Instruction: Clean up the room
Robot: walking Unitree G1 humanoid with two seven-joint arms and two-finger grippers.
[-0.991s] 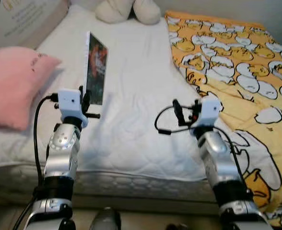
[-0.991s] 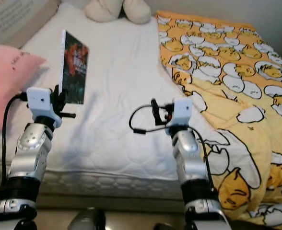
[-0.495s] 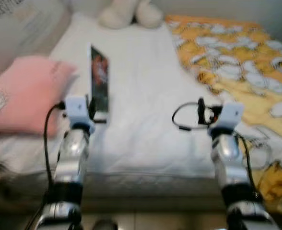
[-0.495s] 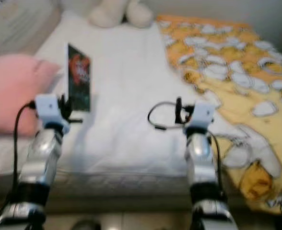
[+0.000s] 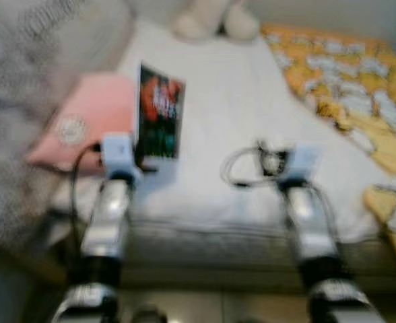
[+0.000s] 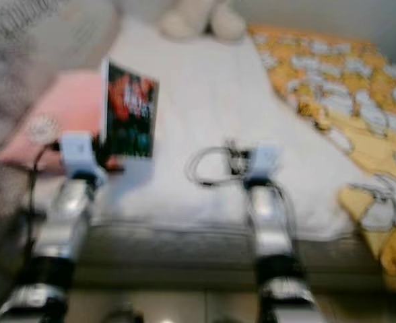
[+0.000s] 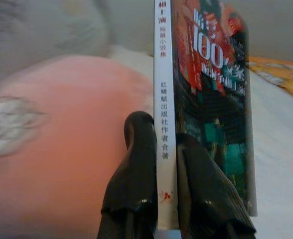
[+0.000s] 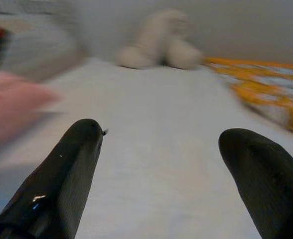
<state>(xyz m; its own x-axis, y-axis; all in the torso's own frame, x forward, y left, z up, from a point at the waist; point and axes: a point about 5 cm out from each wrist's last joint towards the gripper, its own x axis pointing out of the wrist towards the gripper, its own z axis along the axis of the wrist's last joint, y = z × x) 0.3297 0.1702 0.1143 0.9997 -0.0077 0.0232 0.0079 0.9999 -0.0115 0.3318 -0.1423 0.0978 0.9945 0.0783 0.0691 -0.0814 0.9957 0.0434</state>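
My left fingers (image 7: 159, 199) are clamped on the lower spine of a book (image 5: 159, 121), one finger on each side of its white spine, and I hold it upright — in the left eye view it stands left of centre, its dark red-and-green cover facing me, above the near edge of the bed (image 5: 218, 121). Behind the book, toward the left of the frame, lies a pink pillow (image 5: 90, 118). My right fingers (image 8: 161, 169) are spread wide with nothing between them, held out over the white sheet near the middle of the frame. At the top centre sits what looks like a cream plush toy (image 5: 215, 17), though blur softens it. An orange patterned blanket (image 5: 346, 87) covers the right side of the bed.
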